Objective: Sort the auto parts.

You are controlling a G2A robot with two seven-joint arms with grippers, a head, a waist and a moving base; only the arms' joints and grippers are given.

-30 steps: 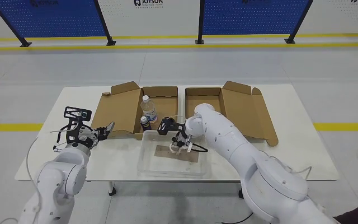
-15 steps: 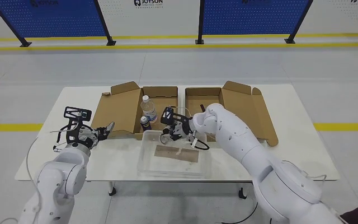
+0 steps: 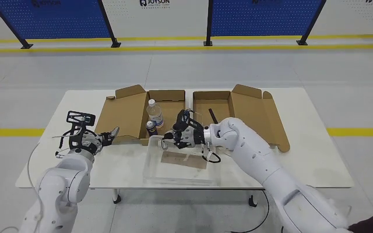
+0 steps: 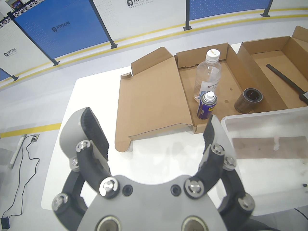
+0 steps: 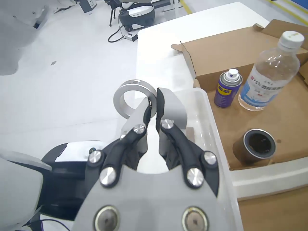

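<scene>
My right gripper (image 5: 154, 100) is shut on a silver metal ring (image 5: 131, 97), holding it by its rim above the near left corner of the clear plastic tray (image 5: 213, 123). In the top view this gripper (image 3: 169, 140) hangs just in front of the left cardboard box (image 3: 175, 99). That box holds a dark cylindrical bearing (image 5: 258, 145), a blue spray can (image 5: 227, 88) and a clear bottle (image 5: 269, 78). A black bar (image 4: 286, 79) lies in the right box (image 3: 218, 100). My left gripper (image 4: 154, 131) is open over the table, left of the box flap.
The tray (image 3: 152, 169) sits at the table's front middle with a brown sheet (image 3: 183, 159) under it. Both boxes have flaps spread flat on the table (image 3: 297, 157). Bare tabletop lies at the far left and far right.
My right gripper has lifted out of the tray with the ring and swung left towards the tray's corner by the left box. The left arm has not moved.
</scene>
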